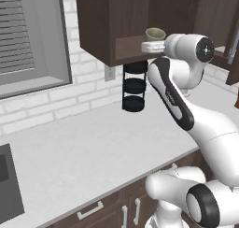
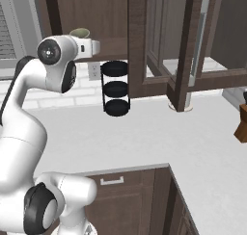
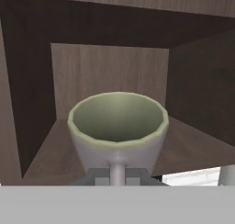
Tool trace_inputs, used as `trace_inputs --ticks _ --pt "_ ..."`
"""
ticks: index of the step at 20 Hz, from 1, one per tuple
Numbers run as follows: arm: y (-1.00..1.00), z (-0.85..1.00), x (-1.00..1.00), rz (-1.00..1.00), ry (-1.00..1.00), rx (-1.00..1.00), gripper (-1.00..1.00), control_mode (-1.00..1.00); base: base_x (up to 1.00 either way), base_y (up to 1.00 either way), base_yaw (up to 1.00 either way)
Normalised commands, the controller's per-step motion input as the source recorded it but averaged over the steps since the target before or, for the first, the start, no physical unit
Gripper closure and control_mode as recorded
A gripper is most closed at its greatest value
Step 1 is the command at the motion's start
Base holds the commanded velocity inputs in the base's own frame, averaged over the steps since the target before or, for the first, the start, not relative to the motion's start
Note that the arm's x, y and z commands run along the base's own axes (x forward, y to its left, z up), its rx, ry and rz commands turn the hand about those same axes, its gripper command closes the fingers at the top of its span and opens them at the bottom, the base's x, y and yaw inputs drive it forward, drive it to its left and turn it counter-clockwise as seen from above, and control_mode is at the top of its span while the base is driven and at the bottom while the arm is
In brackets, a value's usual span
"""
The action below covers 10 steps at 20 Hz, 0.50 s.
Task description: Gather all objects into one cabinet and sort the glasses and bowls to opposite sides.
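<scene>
The pale grey-beige mug [image 3: 117, 126] is held upright in front of the cabinet's [image 1: 105, 24] lower shelf, its mouth facing up. My gripper [image 3: 118, 175] is shut on the mug's handle, which runs down between the fingertips [image 3: 97, 175]. From the base views the mug [image 1: 155, 34] [image 2: 80, 33] shows just above my white hand at the open cabinet [image 2: 96, 10] front. Behind the mug the shelf [image 3: 50, 159] and back wall are bare wood. I cannot tell whether the mug's base touches the shelf. The glasses and the bowls are out of view.
A black three-tier rack [image 1: 134, 88] [image 2: 116, 88] stands on the white counter [image 1: 93, 143] under the cabinet. An open glass-paned door with a grey bar handle [image 2: 198, 36] hangs to the right. A window [image 1: 28, 35] and a sink [image 1: 7, 185] lie to the left.
</scene>
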Motion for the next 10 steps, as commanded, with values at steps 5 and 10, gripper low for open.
trace_inputs --ticks 5,10 --pt "0.0 0.0 0.0 0.0 0.0 0.0 1.0 1.0 -0.01 0.0 0.0" --pt "0.0 0.0 0.0 0.0 0.0 0.0 1.0 1.0 -0.48 0.0 0.0"
